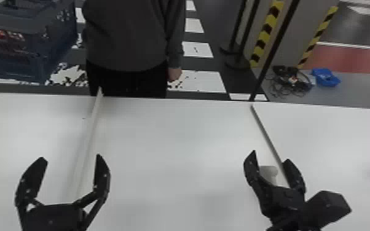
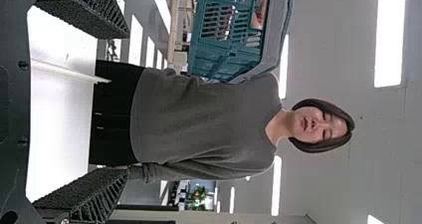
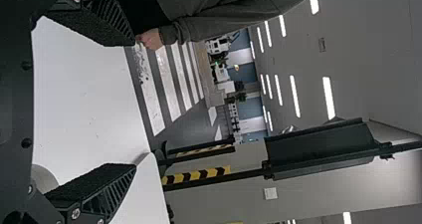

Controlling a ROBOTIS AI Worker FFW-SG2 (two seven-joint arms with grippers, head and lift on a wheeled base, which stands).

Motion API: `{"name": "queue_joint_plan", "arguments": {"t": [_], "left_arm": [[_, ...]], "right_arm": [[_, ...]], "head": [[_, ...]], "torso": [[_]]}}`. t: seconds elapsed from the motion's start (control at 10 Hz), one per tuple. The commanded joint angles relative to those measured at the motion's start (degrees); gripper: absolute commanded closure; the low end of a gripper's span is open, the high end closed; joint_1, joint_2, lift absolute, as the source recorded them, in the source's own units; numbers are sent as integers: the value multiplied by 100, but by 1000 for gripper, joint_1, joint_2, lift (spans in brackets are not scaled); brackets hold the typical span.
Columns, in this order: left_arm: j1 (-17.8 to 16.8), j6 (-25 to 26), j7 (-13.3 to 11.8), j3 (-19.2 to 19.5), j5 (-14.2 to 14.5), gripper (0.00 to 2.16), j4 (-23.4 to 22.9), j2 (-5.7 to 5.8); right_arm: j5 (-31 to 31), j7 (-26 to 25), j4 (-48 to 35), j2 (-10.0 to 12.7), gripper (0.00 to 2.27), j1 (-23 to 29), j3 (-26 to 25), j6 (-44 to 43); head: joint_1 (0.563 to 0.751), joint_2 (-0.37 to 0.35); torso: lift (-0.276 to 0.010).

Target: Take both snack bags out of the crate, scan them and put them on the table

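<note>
Left gripper (image 1: 70,156) and right gripper (image 1: 270,155) empty, fingers spread; bag pickup apparently pending, crate (image 1: 29,26) likely needs bringing within reach.

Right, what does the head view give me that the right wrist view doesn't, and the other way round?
Head view: the crate at upper left, something reddish inside; the left gripper, open over the table's left part; the blue bin and cables on the floor.

Right wrist view: ceiling lights and a dark panel on a stand beyond the table.

Both: the right gripper, open, the white table, and yellow-and-black striped tape past it.
</note>
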Motion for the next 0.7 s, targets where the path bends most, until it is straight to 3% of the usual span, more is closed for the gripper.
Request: {"name": "queue_joint_plan", "arguments": {"t": [0.0, 0.6], "left_arm": [[0, -19, -12, -14, 11, 49, 11, 7], [70, -177, -56, -23, 46, 56, -25, 16]], "right_arm": [[0, 0, -15, 0, 124, 34, 2, 2], [35, 0, -7, 35, 124, 61, 55, 2]], "head": [[695, -168], [695, -171]], "torso": [[-96], [-96]]}}
